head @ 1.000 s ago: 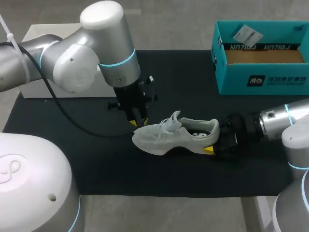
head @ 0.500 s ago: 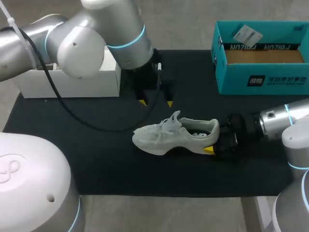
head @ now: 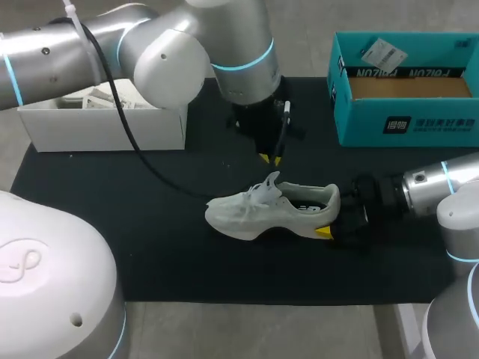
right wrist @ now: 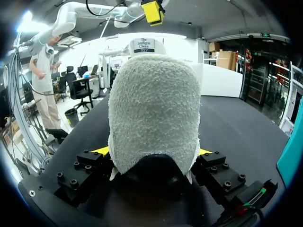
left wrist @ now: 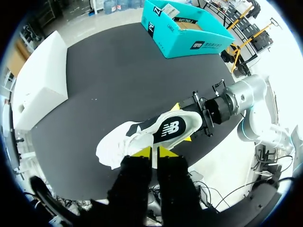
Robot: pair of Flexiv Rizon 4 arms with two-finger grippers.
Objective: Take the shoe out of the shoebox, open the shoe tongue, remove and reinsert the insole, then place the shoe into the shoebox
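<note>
Shoe: a pale grey sneaker stands on its sole in the middle of the black mat. It is outside the shoebox, and its toe points away from my right arm.
Right pincer: the right pincer lies low on the mat at the heel. One yellow fingertip presses each side of the heel, so it is gripping the shoe.
Left pincer: the left pincer hangs above the mat, behind the shoe on its far side and apart from it. Its two yellow tips are almost together and hold nothing.
Shoebox: the teal shoebox is open and sits at the far right corner of the mat, well apart from the shoe. A white tag lies inside it.
White box: a white box with crumpled paper inside sits at the far left edge of the mat.
</note>
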